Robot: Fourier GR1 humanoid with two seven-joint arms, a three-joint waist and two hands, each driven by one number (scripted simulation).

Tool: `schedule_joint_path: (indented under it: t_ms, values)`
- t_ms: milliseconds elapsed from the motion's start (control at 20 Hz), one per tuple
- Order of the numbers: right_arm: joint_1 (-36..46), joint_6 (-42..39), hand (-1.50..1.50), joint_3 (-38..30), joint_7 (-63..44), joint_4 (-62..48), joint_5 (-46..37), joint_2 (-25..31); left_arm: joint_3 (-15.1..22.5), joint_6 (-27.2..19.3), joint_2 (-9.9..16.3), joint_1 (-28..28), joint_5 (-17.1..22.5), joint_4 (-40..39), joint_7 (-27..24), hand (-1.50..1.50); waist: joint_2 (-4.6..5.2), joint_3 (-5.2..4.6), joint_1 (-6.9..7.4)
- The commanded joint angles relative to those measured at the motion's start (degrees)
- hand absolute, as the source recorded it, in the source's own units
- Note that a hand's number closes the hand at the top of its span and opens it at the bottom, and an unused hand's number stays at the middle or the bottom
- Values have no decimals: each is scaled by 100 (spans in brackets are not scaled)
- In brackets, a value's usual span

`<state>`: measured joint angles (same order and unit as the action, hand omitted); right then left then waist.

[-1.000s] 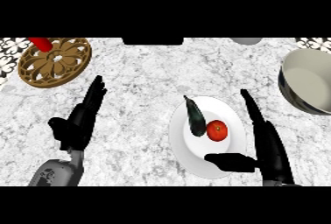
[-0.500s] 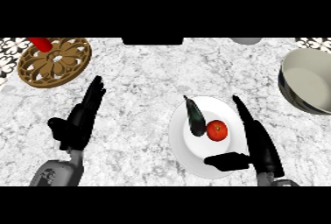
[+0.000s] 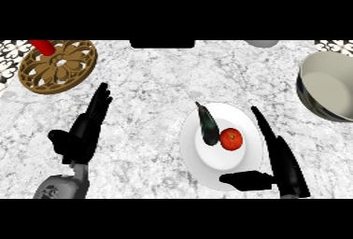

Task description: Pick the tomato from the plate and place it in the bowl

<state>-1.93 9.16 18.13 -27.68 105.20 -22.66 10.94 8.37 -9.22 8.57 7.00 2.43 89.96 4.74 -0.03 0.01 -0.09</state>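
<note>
Right hand [image 3: 279, 161] nearer tomato [image 3: 231, 139], open, empty

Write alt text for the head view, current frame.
A red tomato lies on a white plate beside a dark eggplant, with the robot's open right hand over the plate's right edge, thumb toward the tomato. A grey bowl sits at the marble counter's right edge, a gold trivet top left, and the open left hand rests at left.

The marbled counter [image 3: 151, 84] bears a white plate [image 3: 214, 161], a bowl [image 3: 331, 84] and a brown trivet [image 3: 59, 65].
</note>
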Motion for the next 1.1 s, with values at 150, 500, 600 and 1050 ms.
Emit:
schedule_joint_path:
  t_ms: [150,500,600,1050]
  values:
    - [-362,-146,-150,-375,867,-198,476,-143,-265,311,41,-174,-8,105,-107,0,1,0,4]
    - [158,-249,-150,-730,1113,-1053,610,-467,-224,215,-270,47,-338,-80,53,0,3,0,12]
    - [-162,-154,-150,-458,983,-775,458,-647,-427,364,-147,-8,-194,335,409,0,0,-1,9]
    - [161,-12,-150,-745,1859,-2070,390,-872,-567,484,-328,405,-470,-433,-17,0,4,-1,0]
